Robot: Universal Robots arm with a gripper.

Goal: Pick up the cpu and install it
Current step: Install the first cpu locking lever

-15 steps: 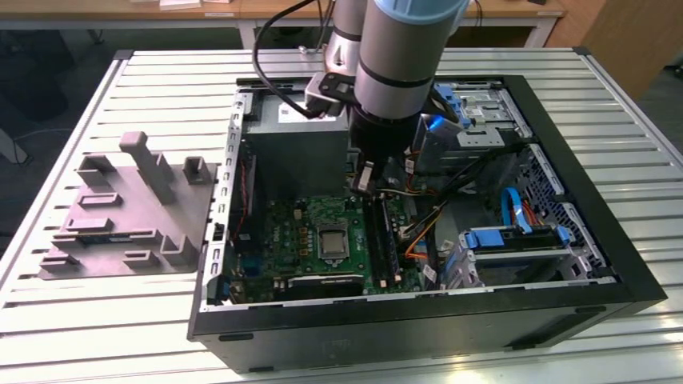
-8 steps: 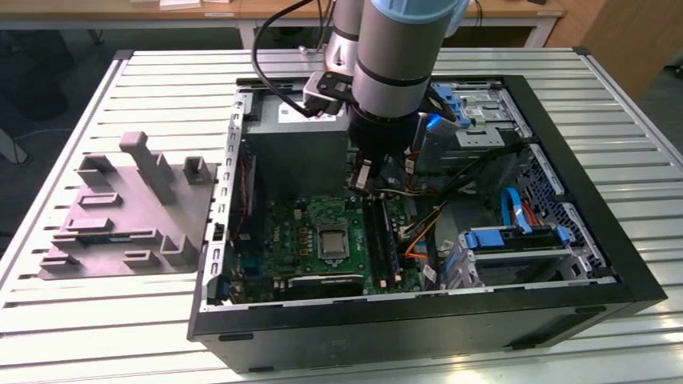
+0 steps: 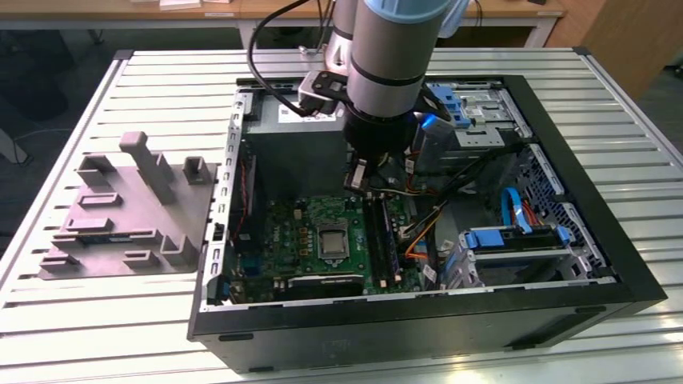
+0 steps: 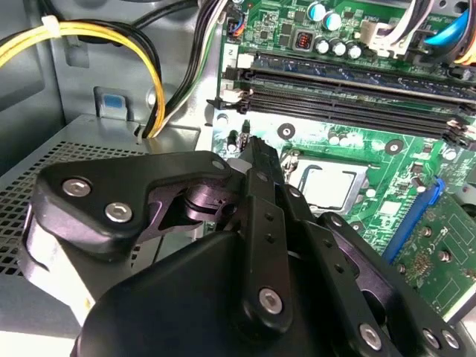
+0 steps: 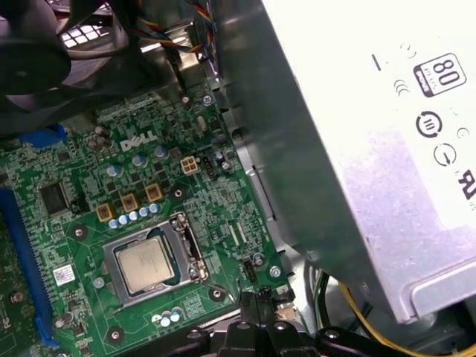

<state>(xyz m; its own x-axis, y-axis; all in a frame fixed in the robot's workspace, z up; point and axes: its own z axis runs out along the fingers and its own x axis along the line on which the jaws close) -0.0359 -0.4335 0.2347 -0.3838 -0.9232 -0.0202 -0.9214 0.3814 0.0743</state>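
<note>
In the exterior view, a slatted metal surface is carrying an open computer case. A grey moulded fixture is lying at the case's nine o'clock, and wooden desks are standing behind. The arm is reaching into the case above the motherboard.

In the second wrist view, the gripper is hanging over the board with its jaws closed together, holding nothing.

In the first wrist view, the cpu is sitting in its socket, at ten o'clock of the gripper's tips, beside the power supply.

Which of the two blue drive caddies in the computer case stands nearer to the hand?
The upper blue caddy, just to the exterior view's right of the arm beside the hand. The other caddy sits lower, toward the case's front corner.
</note>
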